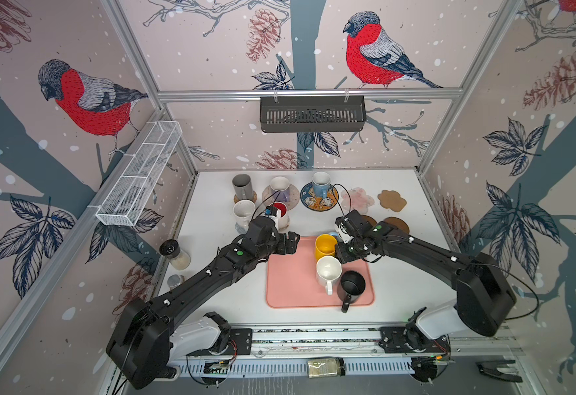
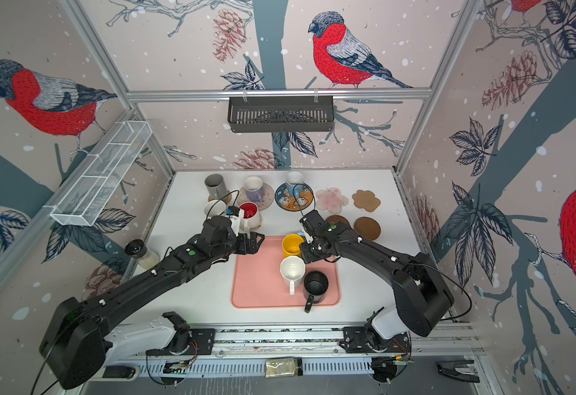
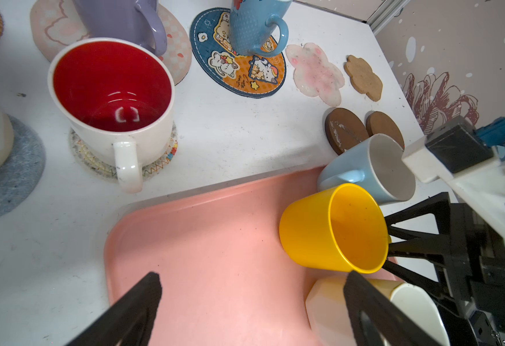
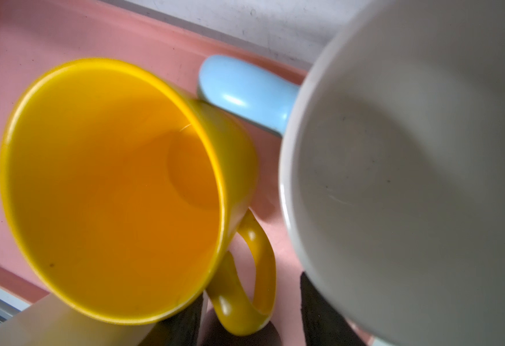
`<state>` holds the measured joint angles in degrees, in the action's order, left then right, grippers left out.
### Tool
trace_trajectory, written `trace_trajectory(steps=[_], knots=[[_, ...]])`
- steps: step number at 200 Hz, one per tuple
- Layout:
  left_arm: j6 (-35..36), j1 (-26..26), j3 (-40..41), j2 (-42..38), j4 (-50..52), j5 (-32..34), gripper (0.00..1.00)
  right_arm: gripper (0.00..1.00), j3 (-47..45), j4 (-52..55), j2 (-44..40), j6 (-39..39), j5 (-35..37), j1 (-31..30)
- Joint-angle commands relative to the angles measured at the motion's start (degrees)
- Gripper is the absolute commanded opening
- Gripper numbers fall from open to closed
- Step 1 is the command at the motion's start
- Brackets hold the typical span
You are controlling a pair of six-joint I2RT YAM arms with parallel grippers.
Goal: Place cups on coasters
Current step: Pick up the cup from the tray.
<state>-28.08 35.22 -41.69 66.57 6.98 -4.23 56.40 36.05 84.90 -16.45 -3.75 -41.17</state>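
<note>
Right gripper (image 4: 248,302) half-open — straddling yellow mug's (image 4: 110,185) handle.

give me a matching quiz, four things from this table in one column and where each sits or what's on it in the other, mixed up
Things
1. lavender mug
2. yellow mug
3. pink flower coaster
4. red-inside mug

Places or states
a. on the pink tray
b. on the beige printed coaster
c. nothing on it
d. on the cream stitched coaster

Pairs: 1-b, 2-a, 3-c, 4-d
</note>
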Motion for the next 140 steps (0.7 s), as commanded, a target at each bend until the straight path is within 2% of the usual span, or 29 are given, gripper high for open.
trace_trajectory(steps=[1,40,82,103,140], knots=[[0.9,0.0,-0.5,-0.2,0.3,0.5,0.96,0.48,-0.1,-2.3,0.3,0.5,-0.5,-0.2],[0.9,0.0,-0.5,-0.1,0.5,0.5,0.95,0.43,-0.3,-3.2,1.4,0.6,0.1,-0.4],[0.9,0.0,-0.8,0.2,0.9,0.6,0.95,0.32,0.5,-3.8,3.4,1.0,0.1,-0.4],[1.0,0.0,-0.8,0.1,1.3,1.1,0.96,0.23,0.8,-4.0,4.2,1.2,0.1,-0.4],[1.0,0.0,-0.7,-0.3,1.6,1.2,0.96,0.17,1.2,-4.3,4.3,1.2,0.1,-0.4]])
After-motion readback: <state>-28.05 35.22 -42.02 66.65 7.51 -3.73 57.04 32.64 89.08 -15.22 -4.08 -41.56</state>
